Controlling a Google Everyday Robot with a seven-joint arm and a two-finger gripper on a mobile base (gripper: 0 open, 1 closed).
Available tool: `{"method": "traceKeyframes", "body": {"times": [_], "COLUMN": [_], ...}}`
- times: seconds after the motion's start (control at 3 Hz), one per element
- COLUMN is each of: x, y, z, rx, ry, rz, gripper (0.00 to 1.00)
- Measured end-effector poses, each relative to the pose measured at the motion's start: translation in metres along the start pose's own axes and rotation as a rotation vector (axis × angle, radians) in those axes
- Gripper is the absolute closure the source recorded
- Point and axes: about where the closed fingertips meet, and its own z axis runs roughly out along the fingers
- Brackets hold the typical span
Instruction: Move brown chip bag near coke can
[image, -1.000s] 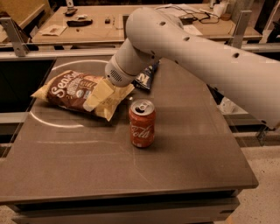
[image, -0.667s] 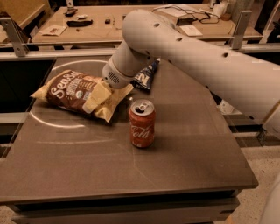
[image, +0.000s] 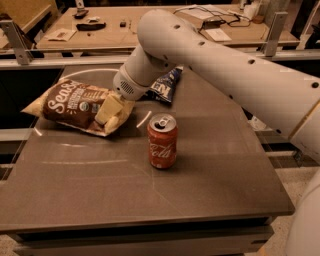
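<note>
Arm (image: 210, 55): stretched over the table (image: 210, 170).
Brown chip bag (image: 70, 102): crinkled, lying flat at rear left, apart from the coke can (image: 162, 141).
Gripper (image: 111, 110): fingers closing on the bag's pale near end.
Step, I judge: the grasp of the bag. My next move must be to lift the bag off the table.

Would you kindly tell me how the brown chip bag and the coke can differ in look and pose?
The brown chip bag lies flat and crinkled; the coke can stands upright. The bag is dark brown with pale ends; the can is red with white script. The pincer sits on the bag's end nearest the can, while the can stands apart from it. Both rest on the same table.
</note>
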Motion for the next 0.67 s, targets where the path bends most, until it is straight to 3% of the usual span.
{"method": "traceKeyframes", "body": {"times": [0.33, 0.67], "x": [-0.009, -0.017], "y": [-0.001, 0.001], "z": [-0.010, -0.039], "rx": [0.007, 0.044], "ry": [-0.019, -0.034], "rz": [-0.023, -0.031], "gripper": [0.87, 1.00]}}
